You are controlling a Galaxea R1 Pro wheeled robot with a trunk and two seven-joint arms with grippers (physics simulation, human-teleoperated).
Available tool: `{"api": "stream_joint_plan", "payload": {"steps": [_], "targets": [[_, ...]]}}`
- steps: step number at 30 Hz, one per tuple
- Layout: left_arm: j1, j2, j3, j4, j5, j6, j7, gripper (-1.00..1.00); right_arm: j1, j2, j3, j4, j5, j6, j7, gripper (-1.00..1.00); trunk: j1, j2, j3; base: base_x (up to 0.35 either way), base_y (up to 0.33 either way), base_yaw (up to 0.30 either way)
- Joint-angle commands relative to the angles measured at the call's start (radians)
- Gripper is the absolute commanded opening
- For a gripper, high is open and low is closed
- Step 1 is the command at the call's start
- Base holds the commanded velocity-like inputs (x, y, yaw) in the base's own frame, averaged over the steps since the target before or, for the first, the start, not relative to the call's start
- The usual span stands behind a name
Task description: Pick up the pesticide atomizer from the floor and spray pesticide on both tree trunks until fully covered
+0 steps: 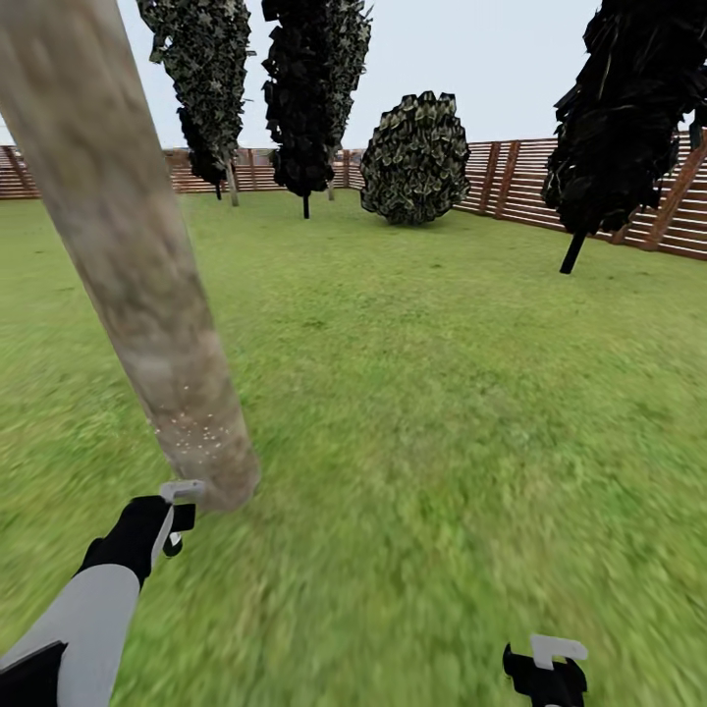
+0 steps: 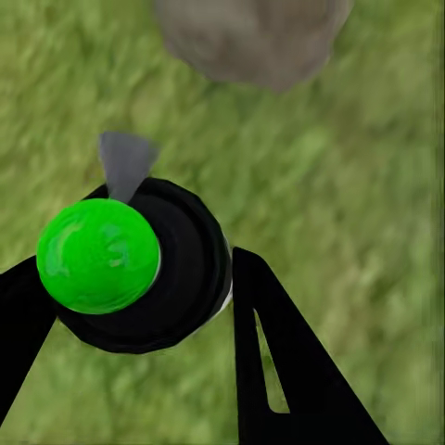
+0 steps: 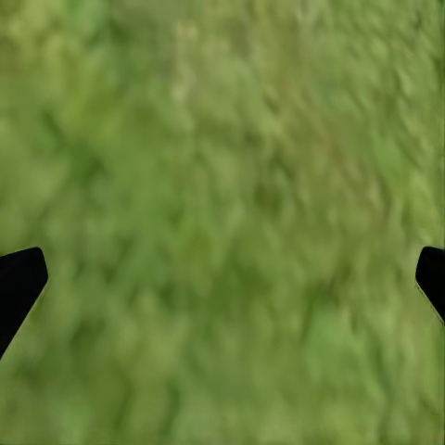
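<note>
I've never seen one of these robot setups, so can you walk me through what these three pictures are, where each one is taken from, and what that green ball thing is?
These are simulator renders from a two-armed robot in a fenced garden. The big picture comes from its head camera, looking down over the lawn. The thick pale column is a tree trunk, with small white specks low on it. The left gripper sits right beside the trunk's base; the right gripper shows at the bottom edge.

The other two pictures come from cameras on the wrists. In the left wrist view, two black fingers close on the pesticide atomizer, a dark round bottle seen from above. The green ball is the simulator's marker for its switch, green for on. The right wrist view shows grass between spread, empty fingertips.
</note>
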Motion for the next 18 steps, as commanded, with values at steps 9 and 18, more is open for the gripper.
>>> {"api": "stream_joint_plan", "payload": {"steps": [9, 18], "targets": [[0.0, -0.004, 0.003, 0.002, -0.006, 0.002, 0.003, -1.0, -0.001, 0.0, -0.008, 0.002, 0.011, -0.002, -0.002, 1.0, 0.0, 0.0, -0.001, 0.159, -0.223, 0.022], [0.0, -0.003, 0.003, 0.003, -0.006, 0.002, 0.04, -1.0, -0.002, 0.001, -0.008, 0.002, 0.011, -0.002, -0.002, 1.0, 0.0, 0.0, -0.001, 0.004, -0.273, 0.259]]}}
